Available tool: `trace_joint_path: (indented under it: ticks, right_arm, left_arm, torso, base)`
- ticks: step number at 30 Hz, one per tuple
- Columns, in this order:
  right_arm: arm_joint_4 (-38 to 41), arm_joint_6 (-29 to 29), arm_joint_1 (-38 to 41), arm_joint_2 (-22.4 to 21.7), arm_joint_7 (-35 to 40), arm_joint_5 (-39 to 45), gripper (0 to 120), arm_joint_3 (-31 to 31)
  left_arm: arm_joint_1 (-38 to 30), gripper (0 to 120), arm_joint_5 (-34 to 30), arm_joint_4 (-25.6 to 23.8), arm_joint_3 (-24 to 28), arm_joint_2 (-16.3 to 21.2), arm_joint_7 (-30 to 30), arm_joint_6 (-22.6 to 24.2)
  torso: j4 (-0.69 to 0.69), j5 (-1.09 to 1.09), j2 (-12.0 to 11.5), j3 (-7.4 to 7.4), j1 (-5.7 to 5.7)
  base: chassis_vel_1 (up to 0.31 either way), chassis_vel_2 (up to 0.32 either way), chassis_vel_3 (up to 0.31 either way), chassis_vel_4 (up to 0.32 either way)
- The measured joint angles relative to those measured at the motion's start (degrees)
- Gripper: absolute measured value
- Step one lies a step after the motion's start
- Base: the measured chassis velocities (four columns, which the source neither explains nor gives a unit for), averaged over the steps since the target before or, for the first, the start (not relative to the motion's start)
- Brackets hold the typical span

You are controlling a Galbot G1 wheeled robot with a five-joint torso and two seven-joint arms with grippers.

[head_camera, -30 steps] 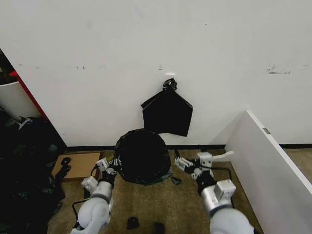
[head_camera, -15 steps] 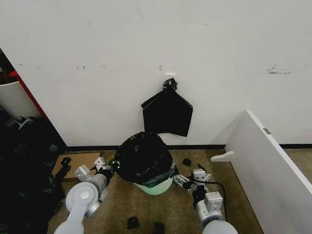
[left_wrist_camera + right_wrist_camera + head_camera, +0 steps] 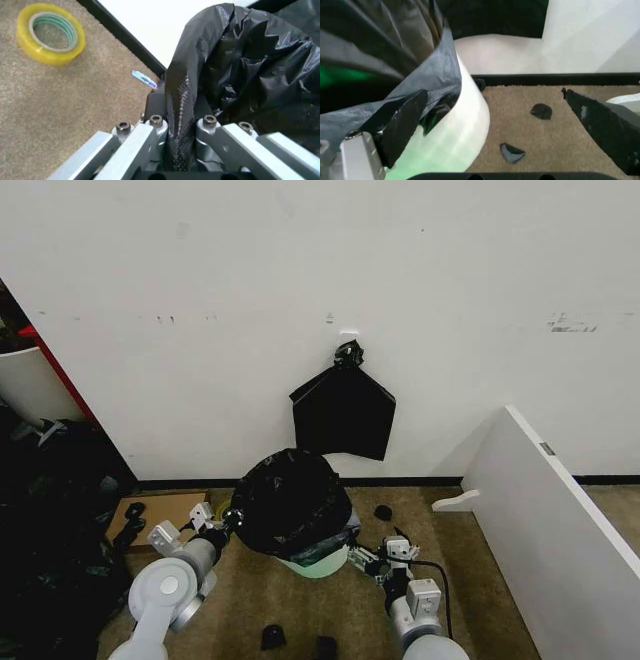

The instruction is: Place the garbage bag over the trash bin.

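Observation:
The garbage bag [image 3: 290, 498], black and crinkly, lies draped over the top of the trash bin [image 3: 322, 565], whose white and pale green lower wall shows below the hem. My left gripper [image 3: 230, 519] is at the bag's left side, shut on a fold of the bag [image 3: 181, 112] between its fingers [image 3: 156, 129]. On the bin's right side my right gripper [image 3: 360, 557] stands open. In the right wrist view one finger [image 3: 400, 120] lies against the bag's hem [image 3: 442, 71] and the bin wall [image 3: 467, 123], the other far off over the carpet.
A flat black bundle [image 3: 343, 415] hangs on the wall behind the bin. A large white slanted panel [image 3: 560, 520] stands at the right. Cardboard [image 3: 160, 515] and dark clutter [image 3: 50, 510] lie at the left. A yellow tape roll [image 3: 50, 32] and black scraps [image 3: 383, 512] lie on the carpet.
The right arm has sunk lower and the bag has come down over the bin, so the bin's lower wall now shows. The right gripper has moved in to the bin's side.

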Motion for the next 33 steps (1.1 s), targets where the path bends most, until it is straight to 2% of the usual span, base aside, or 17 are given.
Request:
trace_joint_path:
  ticks: [7, 11, 16, 23, 26, 28, 31, 33]
  right_arm:
    - [-3.10, 0.53, 0.92, 1.58, -1.27, -1.65, 100, -0.25]
    - [-5.63, 2.15, 1.18, 1.43, -3.32, -6.24, 100, 0.21]
    - [-10.88, 10.98, 1.40, 1.43, -5.48, -19.69, 100, 1.99]
    - [-5.39, 17.11, -0.89, 0.66, -6.08, -20.91, 100, 2.93]
    - [-3.29, 17.00, -2.68, -0.16, -5.61, -20.48, 100, 2.72]
    - [-0.42, 14.06, -5.39, -1.58, -4.06, -17.82, 100, 2.02]
    - [4.24, 7.38, -8.61, -3.39, -0.32, -9.05, 100, 1.41]
    - [6.35, 5.03, -8.59, -3.26, 2.66, -4.02, 100, 2.56]
  left_arm:
    - [0.20, 4, -0.25, -1.38, -0.03, 0.03, 0.17, 0.37]
    - [0.20, 4, -0.86, -2.21, -0.28, 0.07, 0.17, 0.69]
    - [0.33, 4, -0.98, -2.54, -0.43, 0.14, 0.17, 0.72]
    - [0.39, 4, 1.36, -1.06, 0.64, -0.39, 1.11, -0.94]
    - [0.30, 4, 2.24, -0.50, 1.04, -0.70, 1.48, -1.78]
    - [0.22, 4, 3.49, 0.20, 1.53, -0.87, 1.82, -2.82]
    - [0.30, 4, 6.82, 1.25, 2.47, -0.61, 2.39, -4.59]
    - [0.80, 4, 11.81, 2.05, 3.10, -0.06, 2.82, -6.22]
  torso:
    - [0.00, 0.00, 0.00, 0.00, 0.00]
    - [0.00, 0.01, 0.00, 0.00, 0.00]
    - [0.00, 0.02, 0.00, 0.00, 0.00]
    - [0.01, 0.01, 0.00, 0.00, 0.00]
    - [0.00, 0.01, 0.00, 0.00, 0.00]
    - [-0.01, 0.01, 0.00, 0.00, 0.00]
    - [-0.03, 0.00, 0.00, 0.00, 0.00]
    - [-0.02, 0.00, 0.00, 0.00, 0.00]
  base:
    - [0.000, 0.000, 0.000, 0.000]
    - [0.000, 0.000, 0.000, 0.000]
    - [0.000, 0.000, 0.000, 0.000]
    - [0.000, 0.000, 0.000, 0.000]
    - [0.000, 0.000, 0.000, 0.000]
    - [0.000, 0.000, 0.000, 0.000]
    - [0.000, 0.000, 0.000, 0.000]
    - [0.000, 0.000, 0.000, 0.000]
